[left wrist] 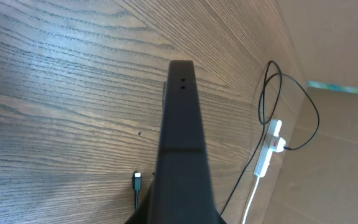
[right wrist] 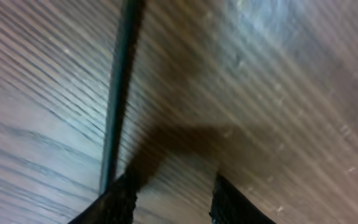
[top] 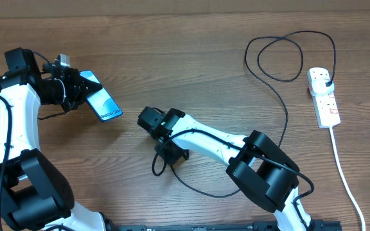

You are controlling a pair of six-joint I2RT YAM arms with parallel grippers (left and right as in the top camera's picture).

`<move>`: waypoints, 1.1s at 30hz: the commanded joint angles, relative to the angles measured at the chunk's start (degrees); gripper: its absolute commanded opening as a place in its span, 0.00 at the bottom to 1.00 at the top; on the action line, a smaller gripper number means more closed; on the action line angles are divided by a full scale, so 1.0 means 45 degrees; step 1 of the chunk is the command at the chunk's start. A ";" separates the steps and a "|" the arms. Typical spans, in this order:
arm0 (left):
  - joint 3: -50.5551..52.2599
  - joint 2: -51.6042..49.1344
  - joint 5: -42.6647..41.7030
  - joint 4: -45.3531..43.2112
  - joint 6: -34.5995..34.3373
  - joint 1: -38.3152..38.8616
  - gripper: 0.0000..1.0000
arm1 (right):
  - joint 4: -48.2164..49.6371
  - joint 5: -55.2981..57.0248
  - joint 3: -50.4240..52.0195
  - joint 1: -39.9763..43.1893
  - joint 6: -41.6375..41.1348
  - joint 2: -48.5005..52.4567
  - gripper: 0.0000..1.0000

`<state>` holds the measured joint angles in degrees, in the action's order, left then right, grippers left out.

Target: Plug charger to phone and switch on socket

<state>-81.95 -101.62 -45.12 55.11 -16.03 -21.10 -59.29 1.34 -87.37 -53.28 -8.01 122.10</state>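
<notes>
On my overhead feed the left gripper is clamped fully shut on the phone, a slim rectangular smartphone with a black edge and a lit blue-teal screen. It grips the end away from the dark lettering. The phone sits over the left part of the brown wood-grain table, slanting down towards the middle. I cannot tell whether its lower end touches the wood. My left wrist camera sees the phone edge-on as a dark bar.

The right gripper is low over the table centre, near the phone's lettered end but apart from it. On its wrist feed, which is blurred, the jaws stand partly apart with only bare wood between them, so it holds nothing. The charger cable, long, thin and black, runs along the table up to the left finger; I cannot tell if they touch.

From above, the charger cable loops across the right half and passes under the right arm. Its white plug sits in the power strip, a white elongated block with small red switches at the right edge, and a thick white cord trails from it. The small connector tip lies on the table, unplugged.
</notes>
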 commanded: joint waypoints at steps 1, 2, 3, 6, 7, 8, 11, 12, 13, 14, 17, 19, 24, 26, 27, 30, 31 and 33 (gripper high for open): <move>-0.0117 0.0359 -0.0170 -0.0083 0.0277 0.0029 0.04 | -0.0743 0.0257 0.0165 0.0219 -0.0612 0.0151 0.40; -0.0117 0.0359 -0.0170 -0.0092 0.0277 0.0029 0.04 | -0.0879 0.0529 0.0165 0.0306 -0.0801 0.0151 0.41; -0.0117 0.0359 -0.0170 -0.0131 0.0277 0.0029 0.04 | -0.0928 0.1180 0.0136 0.0529 -0.1122 0.0151 0.41; -0.0117 0.0359 -0.0165 -0.0321 0.0272 0.0024 0.04 | -0.1520 0.0379 -0.1292 0.0855 -0.0826 0.0151 0.41; -0.0117 0.0359 -0.0170 -0.0345 0.0272 0.0024 0.04 | -0.1569 0.0000 -0.1967 0.0874 -0.0835 0.0151 0.41; -0.0117 0.0359 -0.0170 -0.0350 0.0272 0.0024 0.04 | -0.1559 -0.0325 -0.2555 0.0869 -0.0908 0.0151 0.39; -0.0117 0.0359 -0.0170 -0.0340 0.0272 0.0024 0.04 | -0.1375 -0.0505 -0.3259 0.0782 -0.1331 0.0151 0.27; -0.0117 0.0359 -0.0165 -0.0321 0.0277 0.0024 0.04 | -0.1350 -0.0583 -0.3259 0.0753 -0.1399 0.0248 0.26; -0.0117 0.0359 -0.0170 -0.0301 0.0277 0.0024 0.04 | -0.1350 -0.0646 -0.3254 0.0748 -0.1481 0.0330 0.25; -0.0117 0.0359 -0.0170 -0.0301 0.0277 0.0024 0.04 | -0.1321 -0.0855 -0.3254 0.0748 -0.1481 0.0559 0.25; -0.0117 0.0359 -0.0165 -0.0311 0.0277 0.0024 0.04 | -0.1078 -0.1953 -0.3254 0.0743 -0.1525 0.1161 0.27; -0.0117 0.0359 -0.0165 -0.0321 0.0277 0.0024 0.04 | -0.1064 -0.2453 -0.3254 0.0665 -0.1559 0.1559 0.33; -0.0117 0.0359 0.0131 -0.0321 0.0272 0.0024 0.04 | -0.1462 -0.2215 -0.3259 0.0520 -0.1953 0.1826 0.47; -0.0117 0.0359 0.0165 -0.0321 0.0277 0.0024 0.04 | -0.1860 -0.2098 -0.3259 0.0520 -0.2157 0.1836 0.48; -0.0117 0.0359 0.0165 -0.0330 0.0272 0.0024 0.04 | -0.2089 -0.1914 -0.3254 0.0520 -0.2181 0.1904 0.49; -0.0117 0.0359 0.0160 -0.0350 0.0277 0.0024 0.04 | -0.2929 -0.0651 -0.3254 0.0534 -0.2195 0.2089 0.49; -0.0117 0.0359 0.0160 -0.0345 0.0277 0.0024 0.04 | -0.3162 -0.0141 -0.3254 0.0549 -0.2288 0.2127 0.49; -0.0117 0.0359 0.0165 -0.0296 0.0277 0.0024 0.04 | -0.3939 0.1661 -0.3162 0.0704 -0.2861 0.2157 0.50</move>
<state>-81.95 -101.62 -43.64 53.78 -16.03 -21.10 -74.89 -1.96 -101.62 -50.76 -17.87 130.89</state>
